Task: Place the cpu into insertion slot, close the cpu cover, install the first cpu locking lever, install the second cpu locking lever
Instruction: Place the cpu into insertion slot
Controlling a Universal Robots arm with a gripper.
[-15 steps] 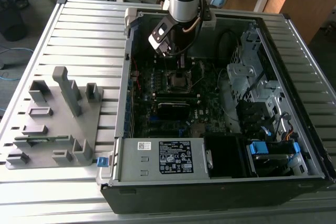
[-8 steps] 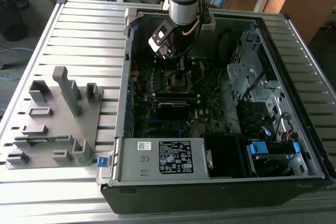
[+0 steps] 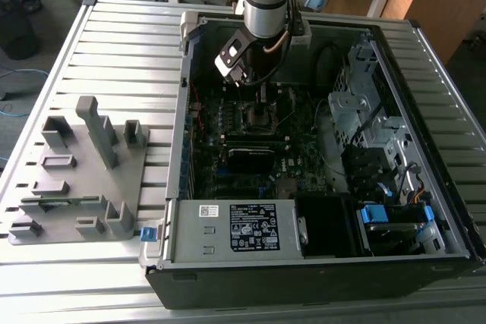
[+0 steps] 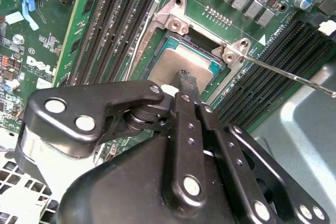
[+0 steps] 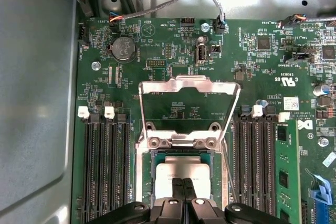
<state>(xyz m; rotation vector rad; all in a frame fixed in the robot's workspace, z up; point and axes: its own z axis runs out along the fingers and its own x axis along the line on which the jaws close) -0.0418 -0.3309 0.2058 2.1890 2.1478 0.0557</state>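
The cpu (image 5: 181, 170), a flat square with a silver-grey top, lies flat in the insertion slot (image 5: 149, 182) on the green motherboard (image 3: 228, 123). My gripper (image 5: 183, 183) is shut, with its two black fingertips pressed together at the middle of the chip's top. Nothing shows between them. In the second wrist view the gripper (image 4: 185, 77) tip sits over the cpu (image 4: 181, 59). The cpu cover (image 5: 186, 81), a silvery frame with a square window, stands open, swung back from its hinge. A thin locking lever (image 4: 289, 74) juts out free beside the socket. In the exterior view the gripper (image 3: 260, 100) hangs inside the computer case.
Black memory slots (image 5: 105, 166) flank the socket on both sides, and one holds a green module (image 5: 286, 177). Case walls (image 3: 182, 111) ring the board, with a drive cage (image 3: 357, 104) and a power supply (image 3: 235, 225). A grey fixture (image 3: 80, 172) stands on the exterior view's left.
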